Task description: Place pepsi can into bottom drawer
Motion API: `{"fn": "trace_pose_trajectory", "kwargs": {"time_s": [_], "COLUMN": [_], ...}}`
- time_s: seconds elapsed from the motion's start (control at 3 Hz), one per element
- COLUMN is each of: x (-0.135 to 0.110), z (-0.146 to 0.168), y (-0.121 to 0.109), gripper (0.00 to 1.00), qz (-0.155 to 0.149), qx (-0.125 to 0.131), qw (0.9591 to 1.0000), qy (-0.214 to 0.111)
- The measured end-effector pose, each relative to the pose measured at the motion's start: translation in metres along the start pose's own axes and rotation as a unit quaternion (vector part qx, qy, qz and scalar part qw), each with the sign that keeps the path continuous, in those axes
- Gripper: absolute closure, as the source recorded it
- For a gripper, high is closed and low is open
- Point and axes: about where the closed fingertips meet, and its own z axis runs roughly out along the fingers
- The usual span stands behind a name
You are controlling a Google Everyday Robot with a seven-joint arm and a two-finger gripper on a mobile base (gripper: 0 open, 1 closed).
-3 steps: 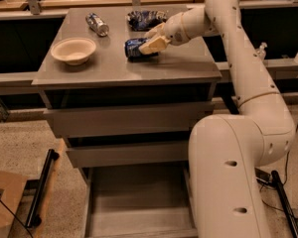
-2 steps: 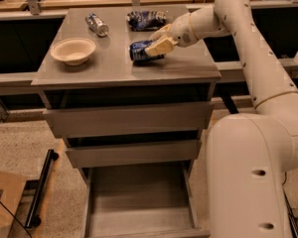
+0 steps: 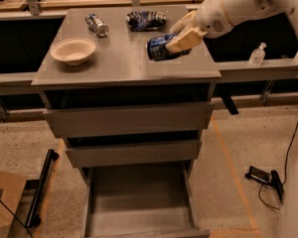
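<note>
Contact is what we notice first: the gripper (image 3: 176, 43) is clenched on the pepsi can (image 3: 158, 47), its tan fingers wrapped over the can's right part. The white arm (image 3: 248, 4) reaches in from the upper right. We see the can held on its side, one end facing left, over the right half of the cabinet top (image 3: 119, 66) and near its front edge. It hangs clear above the surface.

Behind the can, at the back of the top, lies a wrinkly blue and white snack bag (image 3: 146, 20). To its left a slim silver can (image 3: 97, 25) lies on its side, and a pale bowl (image 3: 73, 50) stands upright on the left half.

Below, we see two shallow drawers (image 3: 126, 121), their flat fronts toward us. Under them the bottom drawer (image 3: 139, 222) stands pulled out, well apart from the can. A small clear bottle (image 3: 258, 54) stands on the ledge to the right.
</note>
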Motion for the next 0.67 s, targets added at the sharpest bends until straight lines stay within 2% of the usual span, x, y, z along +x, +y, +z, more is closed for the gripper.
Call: {"fn": "trace_pose_trajectory", "kwargs": {"time_s": [0.33,0.67], "x": [-0.022,-0.02], "z": [-0.059,-0.08], "y": [0.056,0.119], "gripper": [1.0,1.0], "qz": [0.013,0.057], "qx": [0.021,0.012], "qw": [0.9996,0.9982], "qy": [0.014,0.014]}}
